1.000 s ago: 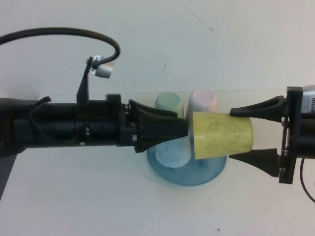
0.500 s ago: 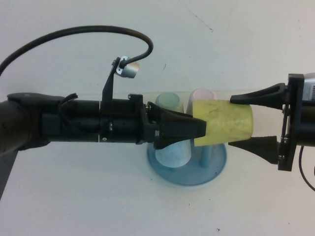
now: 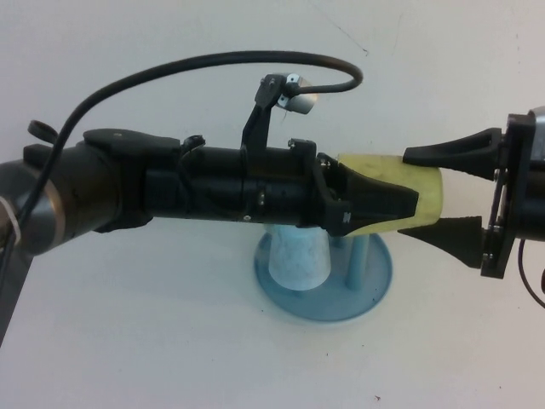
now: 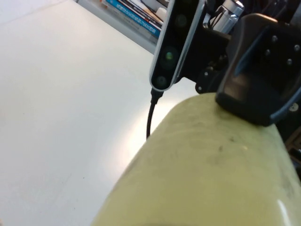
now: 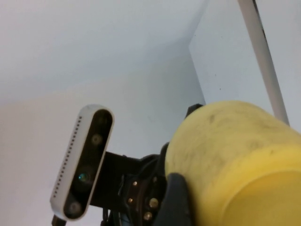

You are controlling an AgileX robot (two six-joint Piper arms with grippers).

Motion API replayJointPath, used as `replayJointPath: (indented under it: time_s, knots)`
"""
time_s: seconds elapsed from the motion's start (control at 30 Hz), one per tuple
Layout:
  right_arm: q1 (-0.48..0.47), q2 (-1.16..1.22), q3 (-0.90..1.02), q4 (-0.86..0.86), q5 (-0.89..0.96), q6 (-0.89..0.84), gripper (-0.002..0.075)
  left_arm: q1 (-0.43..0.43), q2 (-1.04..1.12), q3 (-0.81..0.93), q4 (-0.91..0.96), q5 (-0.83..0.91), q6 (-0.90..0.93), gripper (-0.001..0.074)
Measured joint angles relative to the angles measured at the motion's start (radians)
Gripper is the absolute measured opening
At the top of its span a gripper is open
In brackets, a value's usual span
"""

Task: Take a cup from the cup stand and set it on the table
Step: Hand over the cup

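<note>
The cup (image 3: 426, 189) lies horizontal between both arms: right gripper (image 3: 426, 196) clamps its narrow end, left gripper (image 3: 407, 204) closes around its wide end.

A light-blue cup (image 3: 299, 257) sits upside down on a peg, just below the frame's centre in the high view. Stacked books (image 4: 136, 13) lie along the left wrist view's upper edge.

- The cup (image 3: 426, 189) looked like matt yellow plastic, faintly mottled with dark smudges.
- The cup stand (image 3: 375, 285) was smooth blue plastic with a slight sheen.
- The table (image 3: 128, 341) was plain white and matt.
- The left gripper (image 3: 407, 203) and right gripper (image 3: 407, 194) looked like matt black plastic.
</note>
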Motion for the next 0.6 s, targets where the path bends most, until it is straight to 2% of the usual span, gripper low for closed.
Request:
replayJointPath:
  time_s: [0.1,0.2,0.6]
  knots:
    - [-0.002,0.002,0.0,0.011,-0.009,-0.031,0.0571,-0.011,0.008,-0.005,-0.002,0.003,0.005,0.0141]
    - [-0.008,0.002,-0.002,0.02,-0.013,-0.09,0.0571,-0.018,0.009,-0.005,-0.002,0.003,0.005,0.0053]
    - [-0.009,0.002,-0.002,0.046,-0.012,-0.304,0.0571,-0.018,0.012,-0.005,-0.002,-0.005,0.061,0.0038]
